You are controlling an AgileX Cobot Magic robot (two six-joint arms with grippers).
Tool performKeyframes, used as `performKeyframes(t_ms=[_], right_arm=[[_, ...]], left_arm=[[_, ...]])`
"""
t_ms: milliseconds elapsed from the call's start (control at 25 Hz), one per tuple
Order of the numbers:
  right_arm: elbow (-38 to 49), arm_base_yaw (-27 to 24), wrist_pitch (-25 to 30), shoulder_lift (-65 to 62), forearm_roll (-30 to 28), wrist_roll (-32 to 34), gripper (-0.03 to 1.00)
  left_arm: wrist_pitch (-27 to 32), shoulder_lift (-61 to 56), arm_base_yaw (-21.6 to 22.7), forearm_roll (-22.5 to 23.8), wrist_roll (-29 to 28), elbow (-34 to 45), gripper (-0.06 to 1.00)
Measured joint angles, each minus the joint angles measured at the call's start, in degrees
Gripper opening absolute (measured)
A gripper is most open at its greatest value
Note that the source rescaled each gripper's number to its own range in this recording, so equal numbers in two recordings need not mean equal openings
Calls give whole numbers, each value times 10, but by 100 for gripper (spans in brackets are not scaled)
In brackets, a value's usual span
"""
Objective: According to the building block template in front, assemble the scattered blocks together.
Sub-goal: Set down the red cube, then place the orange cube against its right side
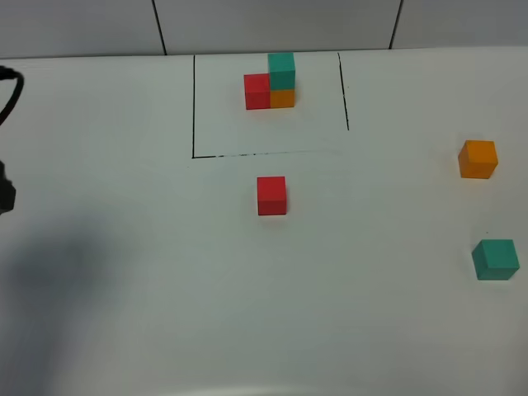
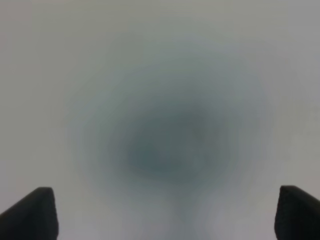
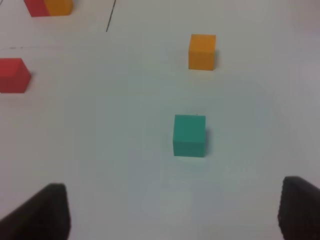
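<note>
The template (image 1: 271, 82) stands inside a black-lined box at the back: a red block and an orange block side by side, with a green block on the orange one. A loose red block (image 1: 271, 195) sits mid-table and also shows in the right wrist view (image 3: 14, 75). A loose orange block (image 1: 478, 158) (image 3: 202, 51) and a loose green block (image 1: 495, 260) (image 3: 189, 135) sit at the right. My right gripper (image 3: 175, 212) is open and empty, short of the green block. My left gripper (image 2: 165, 215) is open and empty, over bare blurred table.
The black outline (image 1: 193, 107) marks the template area. Part of the left arm and a cable (image 1: 7, 99) show at the left edge, with a dark shadow on the table below them. The white table (image 1: 371, 330) ends at the front edge.
</note>
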Motion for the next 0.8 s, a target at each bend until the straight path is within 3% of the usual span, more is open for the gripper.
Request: performKeyframes(t_ms=[360, 520, 800], right_arm=[[0, 0, 0, 0, 0, 0, 70], [0, 0, 0, 0, 0, 0, 70], [0, 0, 0, 0, 0, 0, 70]], left_arm=[[8, -198, -1, -38, -7, 89, 88], [25, -264, -1, -76, 14, 115, 88], [54, -356, -1, -95, 28, 170, 87]])
